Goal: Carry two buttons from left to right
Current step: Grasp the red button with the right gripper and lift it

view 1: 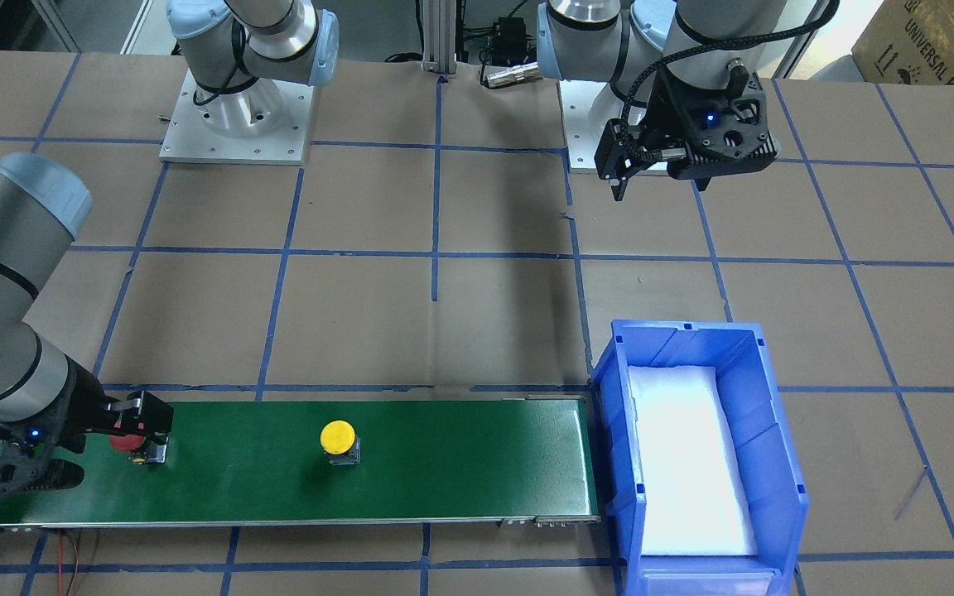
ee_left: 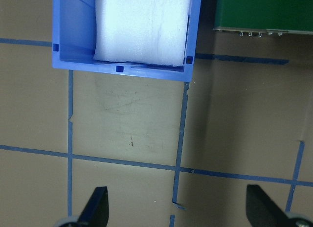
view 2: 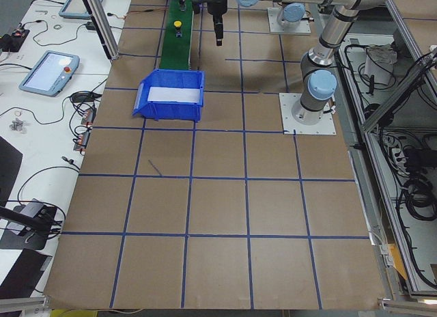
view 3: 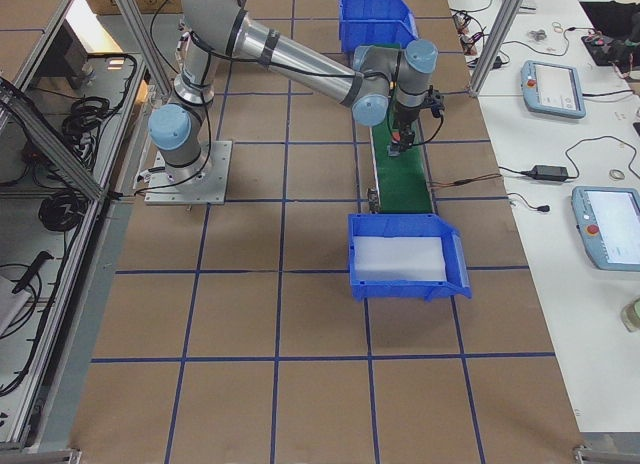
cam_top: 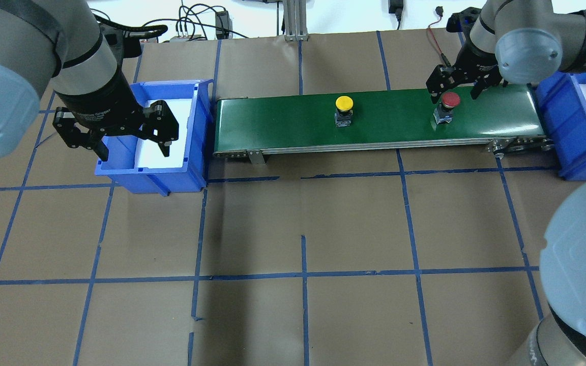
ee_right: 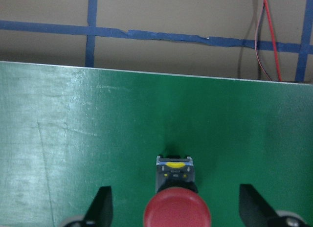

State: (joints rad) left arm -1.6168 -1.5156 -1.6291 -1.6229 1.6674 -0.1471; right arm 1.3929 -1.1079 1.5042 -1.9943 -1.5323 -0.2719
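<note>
The red button (cam_top: 450, 99) stands upright on the green conveyor belt (cam_top: 283, 119) near its right end. My right gripper (cam_top: 453, 90) is open and hangs just above it, a finger on each side, touching nothing. In the right wrist view the red cap (ee_right: 177, 216) sits midway between the two spread fingertips (ee_right: 103, 206). The yellow button (cam_top: 344, 103) stands upright at the belt's middle, alone. My left gripper (cam_top: 126, 138) is open and empty, held high over the bare table in front of the left blue bin (cam_top: 191, 152).
Each blue bin, the left one (view 1: 775, 430) and the right one (cam_top: 573, 127), has a white foam pad and butts against an end of the belt. A red wire (ee_right: 268, 36) lies behind the belt's right end. Brown table with blue tape grid lies all around.
</note>
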